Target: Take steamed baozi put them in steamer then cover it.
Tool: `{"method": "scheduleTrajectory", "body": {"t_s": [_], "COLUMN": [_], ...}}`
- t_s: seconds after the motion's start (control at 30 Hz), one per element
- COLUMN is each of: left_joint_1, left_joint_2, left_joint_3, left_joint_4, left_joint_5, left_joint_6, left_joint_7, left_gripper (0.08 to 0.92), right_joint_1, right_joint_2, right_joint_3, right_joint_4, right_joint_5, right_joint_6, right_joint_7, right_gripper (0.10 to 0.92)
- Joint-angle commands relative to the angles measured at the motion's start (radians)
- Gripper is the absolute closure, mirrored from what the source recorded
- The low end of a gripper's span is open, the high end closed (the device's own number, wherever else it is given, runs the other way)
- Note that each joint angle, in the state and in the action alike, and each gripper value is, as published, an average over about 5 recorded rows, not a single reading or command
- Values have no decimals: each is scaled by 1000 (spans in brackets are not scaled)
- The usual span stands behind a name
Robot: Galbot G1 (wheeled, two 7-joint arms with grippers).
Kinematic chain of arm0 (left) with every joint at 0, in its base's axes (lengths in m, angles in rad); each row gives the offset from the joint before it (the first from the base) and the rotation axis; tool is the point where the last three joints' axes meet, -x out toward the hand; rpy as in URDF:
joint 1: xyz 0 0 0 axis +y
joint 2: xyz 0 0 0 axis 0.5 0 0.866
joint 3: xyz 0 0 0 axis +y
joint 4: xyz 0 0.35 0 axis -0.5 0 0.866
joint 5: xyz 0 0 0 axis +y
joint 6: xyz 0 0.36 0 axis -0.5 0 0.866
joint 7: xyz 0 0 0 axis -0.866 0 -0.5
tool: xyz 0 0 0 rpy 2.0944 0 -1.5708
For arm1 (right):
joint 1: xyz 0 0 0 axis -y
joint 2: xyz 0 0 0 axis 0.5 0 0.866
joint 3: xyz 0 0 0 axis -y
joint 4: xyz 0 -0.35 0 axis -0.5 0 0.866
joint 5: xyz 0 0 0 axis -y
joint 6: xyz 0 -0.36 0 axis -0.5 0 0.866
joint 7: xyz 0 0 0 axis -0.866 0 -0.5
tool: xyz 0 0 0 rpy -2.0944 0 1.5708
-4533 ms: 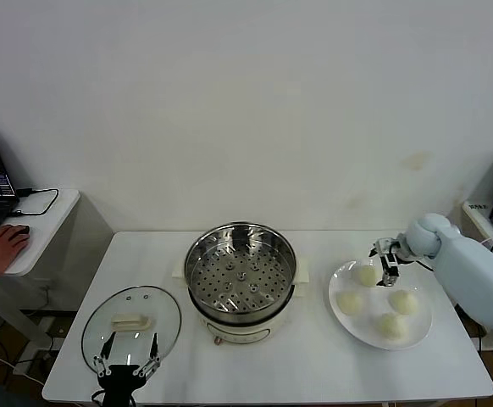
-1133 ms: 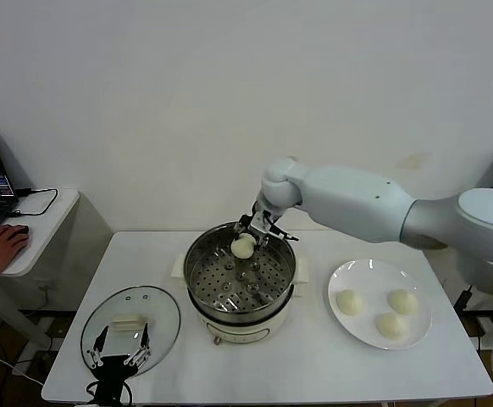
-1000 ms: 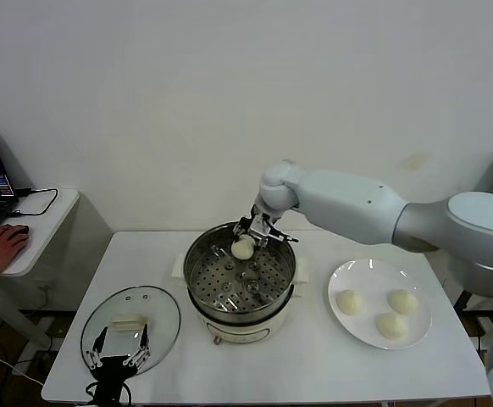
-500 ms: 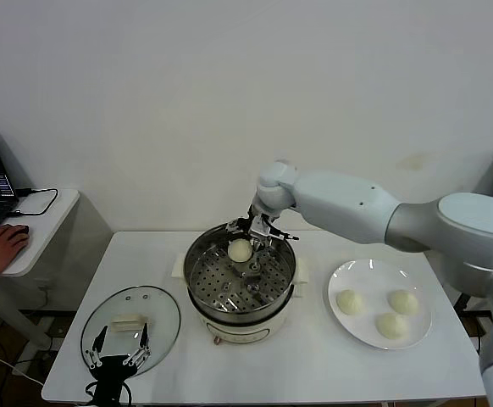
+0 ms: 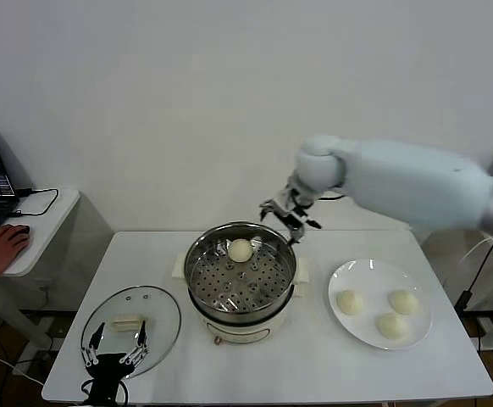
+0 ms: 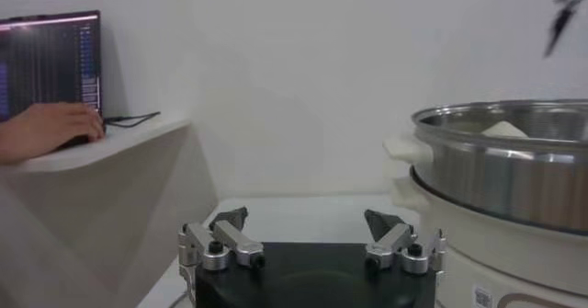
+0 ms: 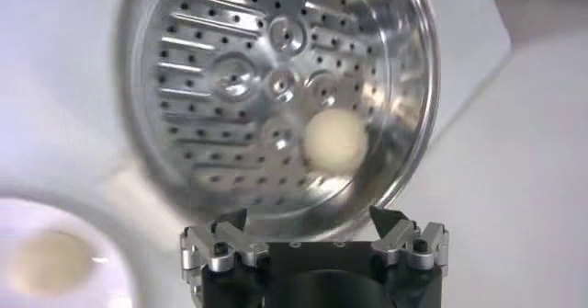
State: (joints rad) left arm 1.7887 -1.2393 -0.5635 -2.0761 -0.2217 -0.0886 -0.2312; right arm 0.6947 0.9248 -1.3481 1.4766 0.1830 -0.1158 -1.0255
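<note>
The steamer (image 5: 238, 286) stands mid-table, with one baozi (image 5: 240, 249) lying free on its perforated tray near the back. That baozi (image 7: 335, 140) also shows in the right wrist view, below my right gripper (image 7: 312, 232). My right gripper (image 5: 290, 214) is open and empty, hovering above the steamer's back right rim. Three more baozi (image 5: 349, 301) lie on the white plate (image 5: 373, 270) at the right. The glass cover (image 5: 157, 314) lies flat at the front left. My left gripper (image 5: 111, 357) waits open at the cover's near edge, holding nothing.
A side table at the far left carries a laptop, and a person's hand (image 5: 1, 246) rests on a mouse there. Bare tabletop (image 5: 314, 356) lies in front of the steamer. The wall stands close behind the table.
My right gripper opened and let the baozi drop onto the steamer tray, then lifted and began to swing back to the right. The left arm stayed put.
</note>
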Motion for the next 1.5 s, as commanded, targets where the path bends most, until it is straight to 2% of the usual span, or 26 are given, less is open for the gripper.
{"method": "scheduleTrajectory", "body": {"t_s": [0.03,0.27,0.7,1.13,1.5], "left_joint_1": [7,6,0,-2,-6], "left_joint_2": [11,17,9,11,10], "left_joint_3": [0,4,-1,-19,-26], "left_joint_4": [-7,-9,10,26,31], "left_joint_5": [0,2,5,6,8], "left_joint_6": [-5,-4,-2,-2,1], "left_joint_7": [0,1,3,7,9], "left_gripper": [177,177,177,177,177], "right_joint_1": [15,-177,-585,-761,-770], "right_joint_2": [-482,-567,-501,-318,-221], "right_joint_3": [-4,71,350,494,518], "right_joint_4": [271,233,103,-108,-167], "right_joint_5": [59,-84,-225,-247,-260], "right_joint_6": [-266,-224,-216,-184,-178], "right_joint_7": [-47,-52,-3,51,61], "right_gripper": [203,203,203,203,203]}}
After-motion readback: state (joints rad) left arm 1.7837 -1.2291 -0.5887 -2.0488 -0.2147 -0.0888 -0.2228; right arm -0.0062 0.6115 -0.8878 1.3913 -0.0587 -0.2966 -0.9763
